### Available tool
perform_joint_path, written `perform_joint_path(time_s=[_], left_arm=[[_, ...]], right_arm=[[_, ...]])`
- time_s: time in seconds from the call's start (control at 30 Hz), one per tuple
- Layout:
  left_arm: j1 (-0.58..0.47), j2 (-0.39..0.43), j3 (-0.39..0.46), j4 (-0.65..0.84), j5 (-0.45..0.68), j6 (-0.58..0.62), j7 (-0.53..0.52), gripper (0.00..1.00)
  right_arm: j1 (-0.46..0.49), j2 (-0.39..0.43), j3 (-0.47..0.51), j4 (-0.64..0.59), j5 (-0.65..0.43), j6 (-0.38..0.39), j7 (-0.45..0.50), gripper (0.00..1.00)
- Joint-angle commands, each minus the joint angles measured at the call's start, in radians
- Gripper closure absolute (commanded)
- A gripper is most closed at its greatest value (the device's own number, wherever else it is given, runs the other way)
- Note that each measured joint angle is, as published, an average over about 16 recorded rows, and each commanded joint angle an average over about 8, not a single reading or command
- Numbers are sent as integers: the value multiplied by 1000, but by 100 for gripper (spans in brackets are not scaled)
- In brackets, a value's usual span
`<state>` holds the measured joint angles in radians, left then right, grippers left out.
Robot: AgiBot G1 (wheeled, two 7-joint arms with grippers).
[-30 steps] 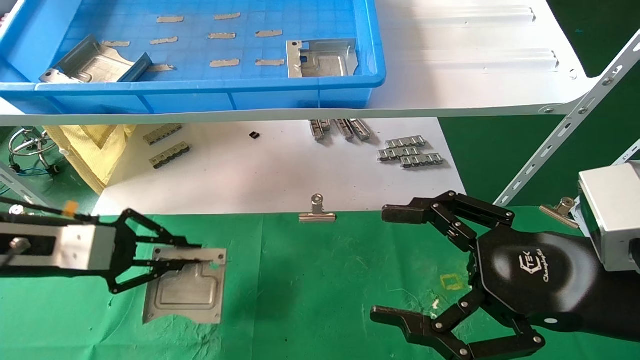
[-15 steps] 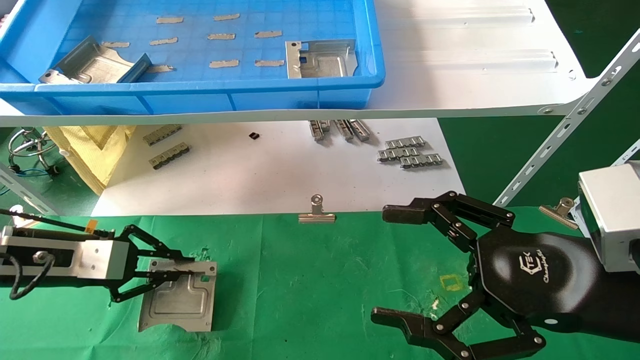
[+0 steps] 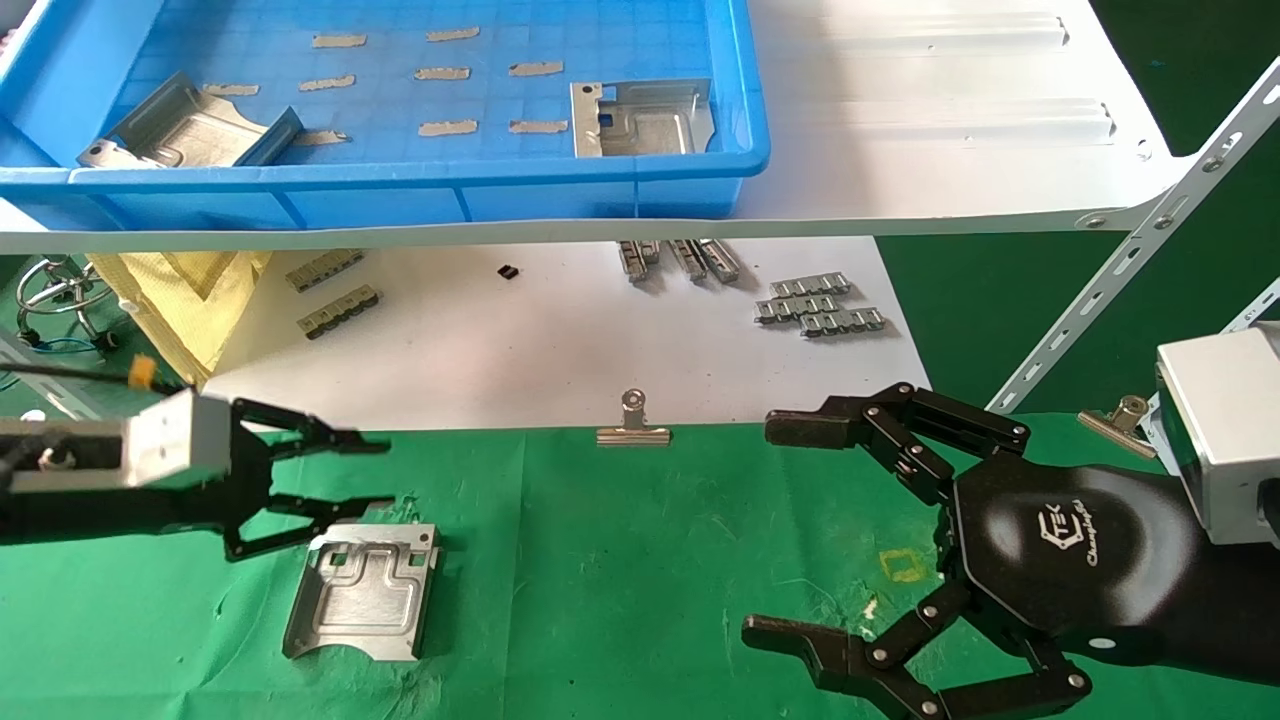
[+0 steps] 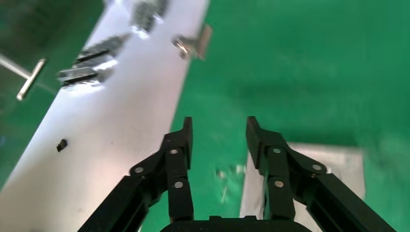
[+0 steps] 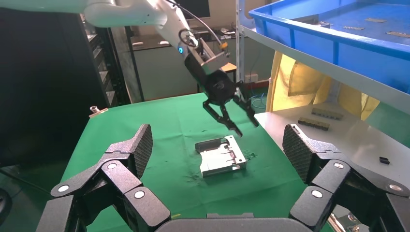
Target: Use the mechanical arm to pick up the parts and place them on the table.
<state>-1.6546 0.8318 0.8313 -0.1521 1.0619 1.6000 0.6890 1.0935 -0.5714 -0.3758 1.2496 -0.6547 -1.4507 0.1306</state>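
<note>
On the table's (image 3: 620, 560) green cloth, one of the parts (image 3: 362, 590) lies flat just below the left gripper (image 3: 345, 472), whose fingers are spread, holding nothing. Two more plates (image 3: 640, 118) wait in the blue bin (image 3: 600, 190) on the shelf above, up and away from it. Right gripper (image 3: 800, 530) hangs splayed and empty, well apart.

Bare table (image 3: 650, 560) lies between part (image 3: 362, 592) and right gripper (image 3: 800, 530).

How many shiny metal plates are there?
3. One plate lies on the green table, just below the open left tool. Two more sit in the blue bin: one at its left, one at its right. None looks hidden.
</note>
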Motion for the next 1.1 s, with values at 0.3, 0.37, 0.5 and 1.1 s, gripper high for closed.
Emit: perform_joint_path(time_s=[0.3,0.37,0.5,1.1], left_arm=[[116,-36,-62,-29,-187,5,-181,0],[123,-37,-65,-31,-197,5,-184,0],[113,-35,-62,-34,-181,4,-174,0],[222,-79,-178,-296,-213,-22,-339,0]], right_arm=[[0,0,0,0,0,0,0,0],[0,0,0,0,0,0,0,0],[0,0,0,0,0,0,0,0],[0,0,0,0,0,0,0,0]])
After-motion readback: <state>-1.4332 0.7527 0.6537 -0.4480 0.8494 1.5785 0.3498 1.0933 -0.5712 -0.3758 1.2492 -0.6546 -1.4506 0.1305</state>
